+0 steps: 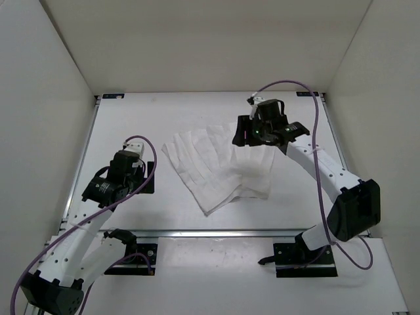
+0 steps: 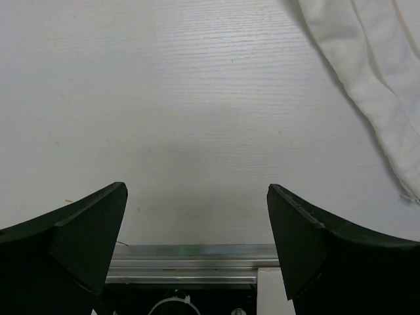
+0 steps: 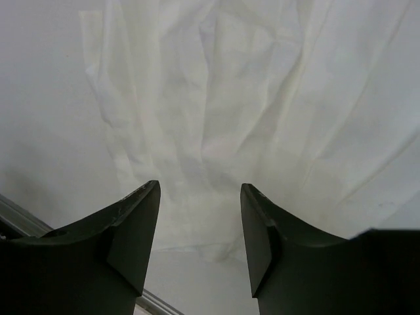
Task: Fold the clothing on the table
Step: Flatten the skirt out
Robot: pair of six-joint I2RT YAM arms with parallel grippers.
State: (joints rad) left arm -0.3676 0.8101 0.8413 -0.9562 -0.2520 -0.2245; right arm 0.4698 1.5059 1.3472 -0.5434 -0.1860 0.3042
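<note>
The clothing [image 1: 216, 167] lies spread in a fan on the table [image 1: 131, 118], white and creased lengthwise. My right gripper [image 1: 241, 136] hangs over its far right part. In the right wrist view that gripper [image 3: 199, 185] stands open above the fabric [image 3: 262, 98], with nothing between its fingers and a cloth edge showing below them. My left gripper [image 1: 138, 164] is left of the clothing and apart from it. It is wide open [image 2: 197, 187] over bare tabletop [image 2: 164, 98], and only the clothing's edge [image 2: 374, 72] shows at the upper right.
White walls close in the table on three sides. Metal rails run along its edges [image 1: 216, 231], and one shows under the left gripper [image 2: 190, 262]. Both arm bases [image 1: 305, 252] sit at the near edge.
</note>
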